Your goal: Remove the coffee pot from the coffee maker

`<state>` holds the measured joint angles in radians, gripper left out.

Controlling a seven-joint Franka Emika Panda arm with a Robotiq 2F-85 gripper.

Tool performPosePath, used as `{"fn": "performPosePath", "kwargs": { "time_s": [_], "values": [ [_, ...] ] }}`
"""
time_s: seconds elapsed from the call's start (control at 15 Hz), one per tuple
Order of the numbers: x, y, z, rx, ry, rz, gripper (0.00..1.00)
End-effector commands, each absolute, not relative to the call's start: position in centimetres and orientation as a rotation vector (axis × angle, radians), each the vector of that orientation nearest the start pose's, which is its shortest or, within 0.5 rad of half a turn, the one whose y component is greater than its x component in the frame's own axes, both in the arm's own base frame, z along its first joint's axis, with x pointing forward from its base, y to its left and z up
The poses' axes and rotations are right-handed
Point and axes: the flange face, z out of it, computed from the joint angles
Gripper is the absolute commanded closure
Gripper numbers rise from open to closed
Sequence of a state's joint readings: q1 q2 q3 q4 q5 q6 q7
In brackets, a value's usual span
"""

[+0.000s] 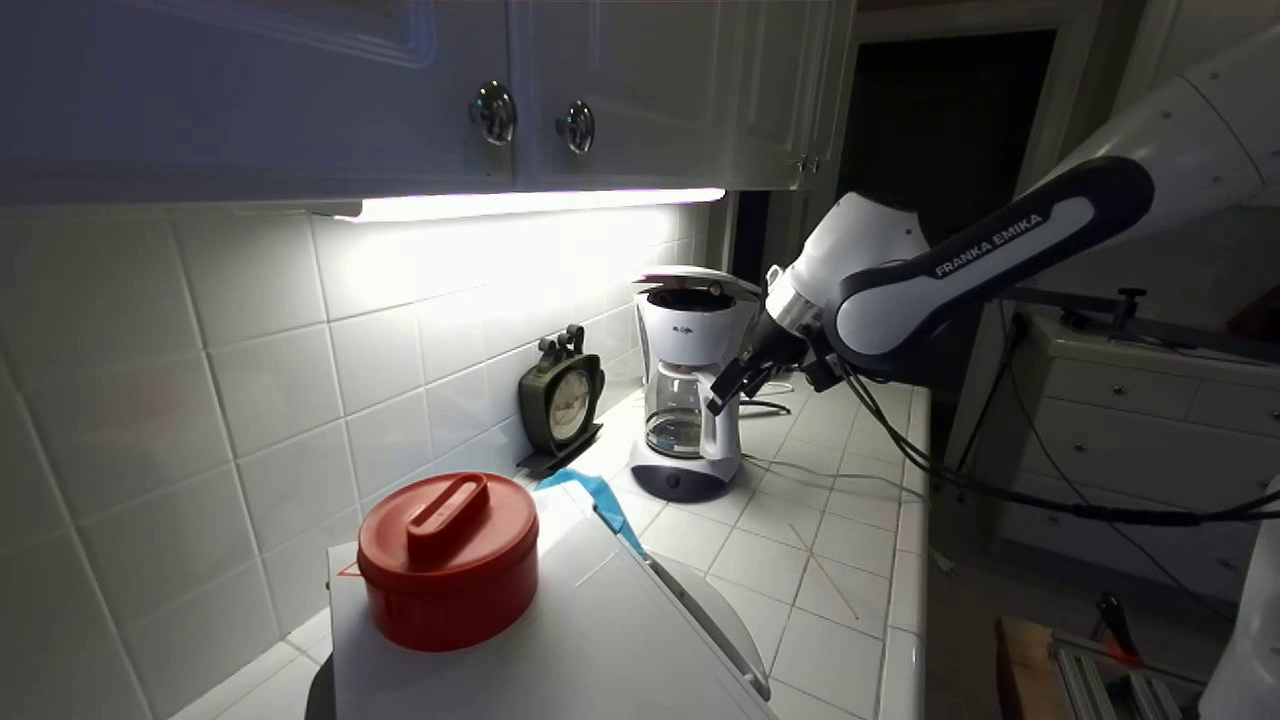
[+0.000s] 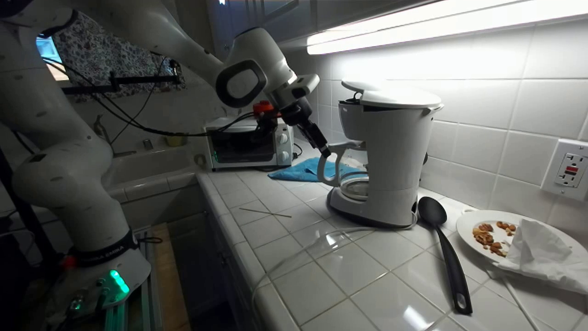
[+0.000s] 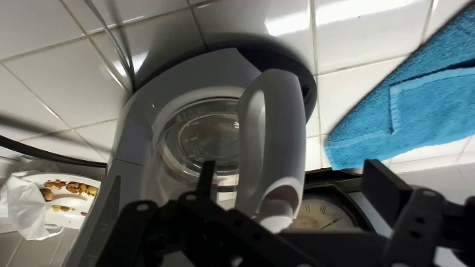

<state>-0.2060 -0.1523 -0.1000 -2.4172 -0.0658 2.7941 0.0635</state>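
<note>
Wrist view, and it's tense: our end effector (image 3: 293, 181) has its fingers (image 3: 386, 194) spread wide, gripping nothing, with the white handle (image 3: 284, 129) showing between them; contact we can't judge. Where's the coffee pot (image 1: 672, 408)? Seated inside the coffee maker (image 2: 395, 151), under the brew housing (image 1: 690, 338), handle jutting outward.

So what could trip us up? One finger overlaps the glass (image 3: 211, 137) along our line of sight, so a small drift to that side on the way in could knock it. Catch just the handle's upper bend and the pot might swivel or droop under its own weight. Lift too early and its rim would likely jam beneath that housing; we'd want it drawn out level first. Tug at a skewed angle, and we could drag the whole machine across the bench (image 2: 321, 285).

Containers now! Through the pot's glass we make out no liquid. Up top, the machine's lid (image 2: 399, 95) stands ajar over a dark opening (image 1: 688, 300), contents hidden. Nearby, a plate (image 2: 496, 214) bears nuts (image 2: 483, 236) and crumpled white paper (image 2: 542, 253). And the lidded red container (image 1: 450, 560), perched on the toaster oven (image 1: 620, 650), keeps its secret!
</note>
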Motion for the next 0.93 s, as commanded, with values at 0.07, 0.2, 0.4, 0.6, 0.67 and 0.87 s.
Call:
{"fn": "performPosePath", "kwargs": {
  "time_s": [0.07, 0.2, 0.4, 0.6, 0.67, 0.87],
  "values": [
    [51.9, -15.2, 43.3, -3.084, 0.496, -0.758, 0.0],
    [52.6, -15.3, 43.4, -3.101, 0.498, -0.745, 0.26],
    [53.2, -15.6, 43.5, -3.117, 0.507, -0.746, 0.39],
    [53.5, -15.5, 43.5, -3.124, 0.511, -0.74, 0.61],
    [53.6, -15.4, 43.5, -3.125, 0.508, -0.736, 0.67],
    [53.4, -15.2, 43.6, -3.122, 0.495, -0.709, 0.81]
  ]
}}
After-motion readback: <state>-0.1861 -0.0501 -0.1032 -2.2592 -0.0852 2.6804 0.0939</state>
